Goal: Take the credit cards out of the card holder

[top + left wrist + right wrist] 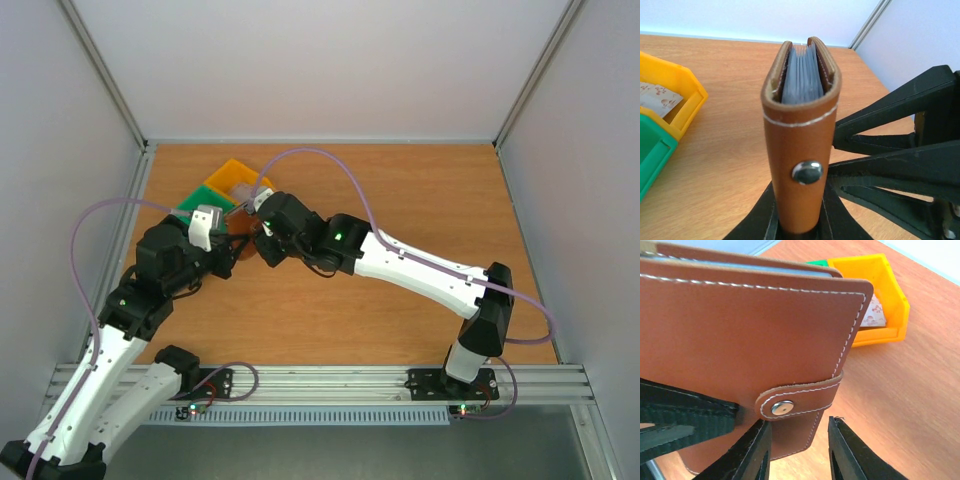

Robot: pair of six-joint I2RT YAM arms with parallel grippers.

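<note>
Over the wooden table (920, 390), towards its far left part, I have one card holder (800, 145) up in the air, and two bins stand close by on its left: one yellow bin (892, 295) and one green bin (652, 155), touching each other. One pale slip (657, 99) with small reddish marks lies in the yellow one; I cannot tell what it is.

The card holder is smooth brown leather with a line of white stitching along its edges, folded shut into a narrow block with rounded corners. One strap (805, 395) wraps round its side and ends in one shiny round stud (782, 408). Between the covers sits a tight pack of thin grey-blue sleeves (801, 80); I cannot count them, nor see whether cards sit in them.

My left gripper (799, 225) is clamped on the bottom of the card holder and holds it upright. My right gripper (797, 452) has its black fingers (850, 452) partly apart just under the strap, with the holder's lower corner in the gap. The far finger is clear of the leather.
</note>
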